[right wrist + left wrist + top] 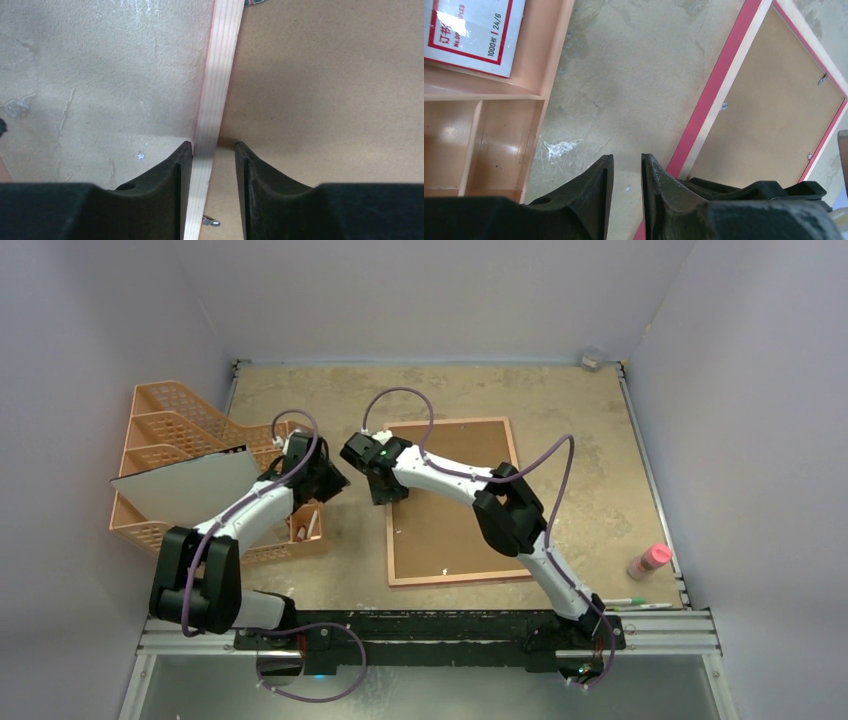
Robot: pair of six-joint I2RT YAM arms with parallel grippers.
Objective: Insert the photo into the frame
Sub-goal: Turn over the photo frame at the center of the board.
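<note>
Right pincer (213,146) part-open, straddling frame (216,85) rail, unclamped; surface (100,75) at 9 o'clock. Left pincer (626,159) narrowly open, empty; frame edge at 2 o'clock.

Light: even, soft, from overhead. Shadows: faint on table (600,440). Glare: white box (469,30) label. Focus: sharp.

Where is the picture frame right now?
In the overhead view, the frame lies face down mid-table, right of the orange organiser, with the right gripper straddling its left edge.
</note>
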